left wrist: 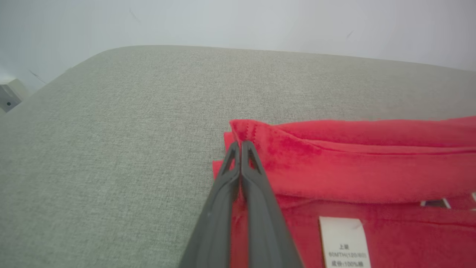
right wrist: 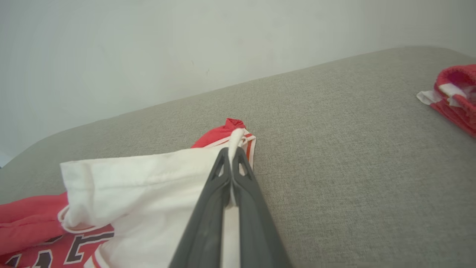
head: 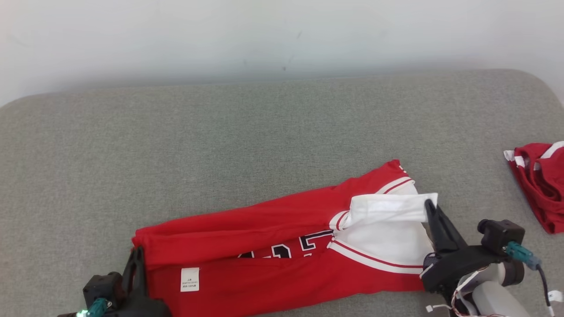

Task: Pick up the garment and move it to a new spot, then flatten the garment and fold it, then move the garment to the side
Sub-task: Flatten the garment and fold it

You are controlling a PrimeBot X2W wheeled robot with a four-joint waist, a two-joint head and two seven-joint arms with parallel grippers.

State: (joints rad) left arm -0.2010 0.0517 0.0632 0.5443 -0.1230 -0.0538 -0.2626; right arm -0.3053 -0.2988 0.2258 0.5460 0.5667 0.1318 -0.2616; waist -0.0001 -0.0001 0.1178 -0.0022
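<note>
The red-and-white garment (head: 264, 229) lies half-folded at 6 o'clock on the grey bench (head: 220, 141). At 7 o'clock the left claw (head: 137, 255) clenches its red hem corner; at 4 o'clock the right claw (head: 429, 206) pinches the white sleeve edge. The cloth looks soft, light and limp, so corners and hems seem the surest holds

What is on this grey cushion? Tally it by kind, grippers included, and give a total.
Garments: 2, the jersey in red and white, and a red bundle at the right edge.
Grippers: 2, the left gripper and the right gripper, each shut on the jersey.
Total: 4.
</note>
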